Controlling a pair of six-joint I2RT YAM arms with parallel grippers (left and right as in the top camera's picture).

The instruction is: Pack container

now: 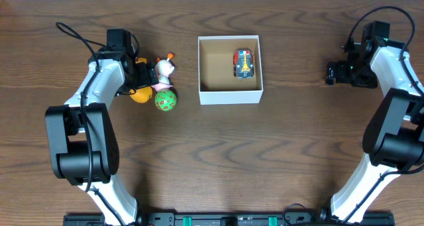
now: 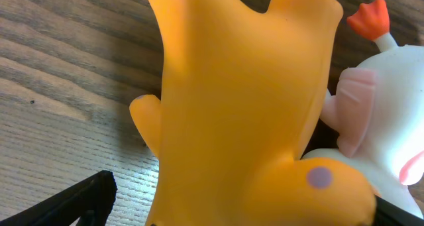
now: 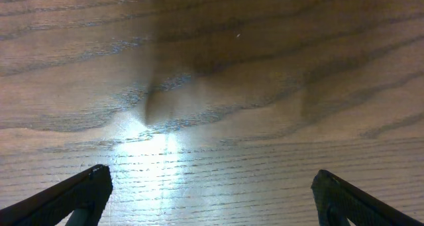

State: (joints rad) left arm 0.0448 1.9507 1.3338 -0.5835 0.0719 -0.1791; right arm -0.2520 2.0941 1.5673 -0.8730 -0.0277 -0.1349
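Observation:
The container (image 1: 229, 95), a square box with white walls and a brown inside, stands at the table's middle back. A small blue and orange toy car (image 1: 244, 63) lies in its right half. Left of the box lie an orange rubber toy (image 1: 140, 94), a white and pink toy with an orange tuft (image 1: 164, 69) and a green ball (image 1: 166, 99). My left gripper (image 1: 142, 77) is open and down at these toys. In the left wrist view the orange toy (image 2: 238, 107) fills the space between the fingers (image 2: 238, 213), with the white toy (image 2: 391, 120) beside it. My right gripper (image 1: 330, 73) is open and empty.
The right wrist view shows only bare wood tabletop (image 3: 212, 87) between the right gripper's fingers (image 3: 212, 199). The right arm is at the far right, well away from the box.

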